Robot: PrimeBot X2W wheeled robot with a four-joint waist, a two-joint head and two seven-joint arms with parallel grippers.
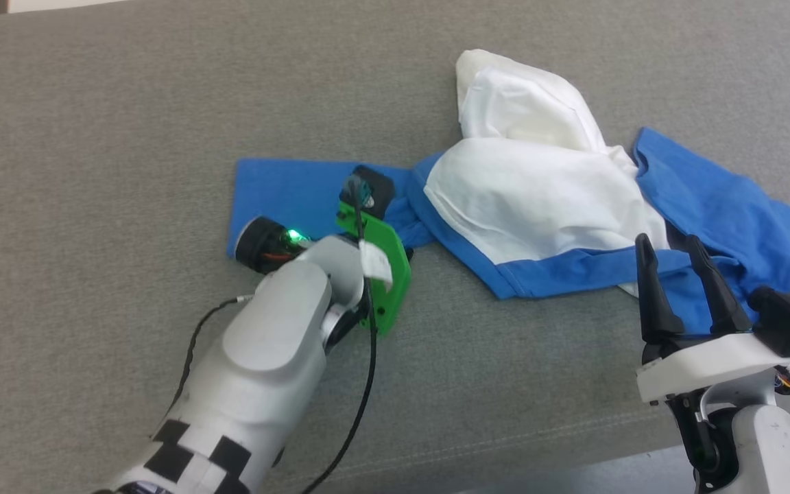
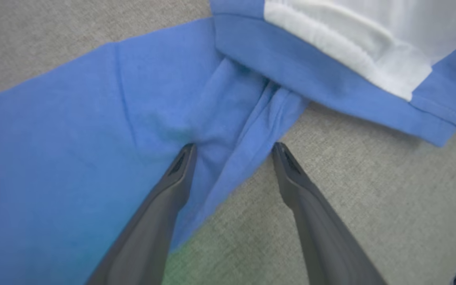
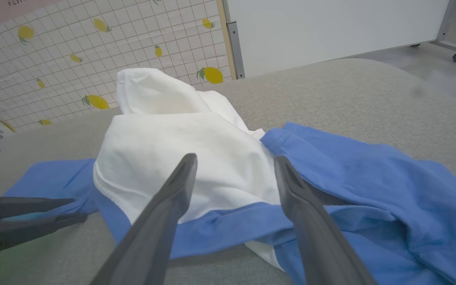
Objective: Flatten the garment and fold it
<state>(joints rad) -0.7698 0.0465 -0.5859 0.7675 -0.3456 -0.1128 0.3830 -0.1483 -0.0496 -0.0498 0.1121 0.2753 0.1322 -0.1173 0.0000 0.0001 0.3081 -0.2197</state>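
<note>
The garment (image 1: 546, 199) lies crumpled on cushion (image 1: 93, 137); left gripper (image 2: 232, 146), right gripper (image 1: 666, 240) spread wide, gripping nothing.

1. The garment (image 1: 539, 199) is showing as soft, matt knit cloth, white and blue alike, and is creasing loosely.
2. The grey cushion (image 1: 93, 137) under it is looking like coarse woven fabric, rough and matt.
3. The fingers (image 2: 156, 213) of the left gripper (image 2: 234, 145) and those of the right gripper (image 3: 234, 157) are looking like smooth, dark, matt plastic.
4. The green plate (image 1: 385, 267) is looking like matt plastic.
5. The pale arm shell (image 1: 271, 343) is gleaming softly, like smooth plastic.
6. The white panel (image 3: 331, 27) is looking smooth, and its frame (image 3: 234, 39) is looking like dull metal.
</note>
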